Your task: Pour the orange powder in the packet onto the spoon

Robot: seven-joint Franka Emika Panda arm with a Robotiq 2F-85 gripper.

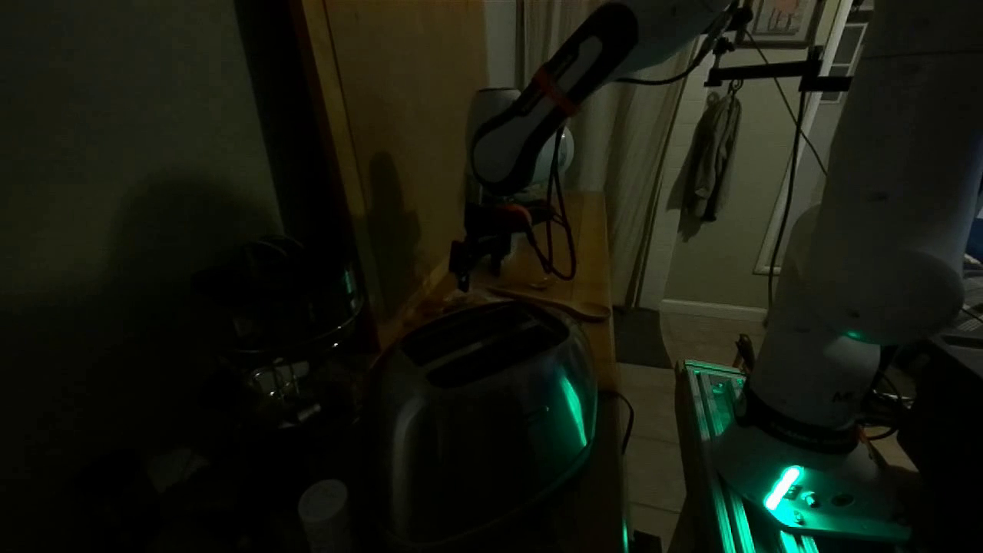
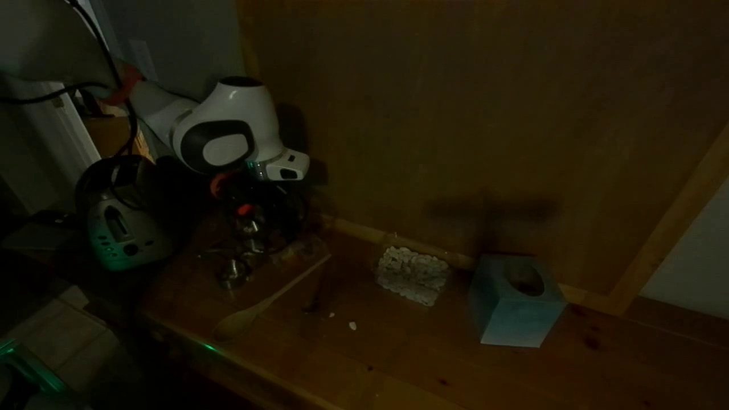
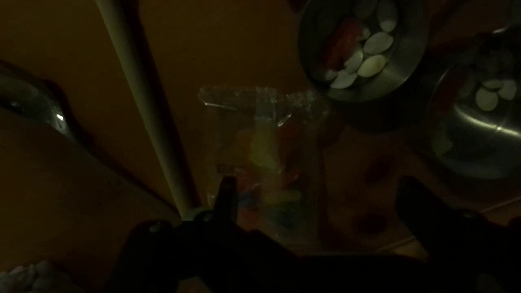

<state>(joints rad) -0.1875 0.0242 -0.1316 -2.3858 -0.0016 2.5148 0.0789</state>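
Note:
A clear plastic packet (image 3: 264,154) with red, yellow and blue pieces in it lies on the wooden table in the wrist view. Orange powder cannot be made out. My gripper (image 3: 317,181) is open above it, and its left finger overlaps the packet's left side; their height apart cannot be judged. The pale handle of a wooden spoon (image 3: 138,89) runs left of the packet, and the whole wooden spoon (image 2: 234,323) shows in an exterior view. Farther left lies a shiny metal utensil (image 3: 36,101), perhaps also a spoon, its end cut off by the frame.
Metal bowls with white pieces stand right of the packet: a near bowl (image 3: 401,77) and a farther bowl (image 3: 480,158). A toaster (image 1: 491,430) stands at the table's end. Along the wooden panel are a container of white pieces (image 2: 413,276) and a tissue box (image 2: 515,319). Light is very dim.

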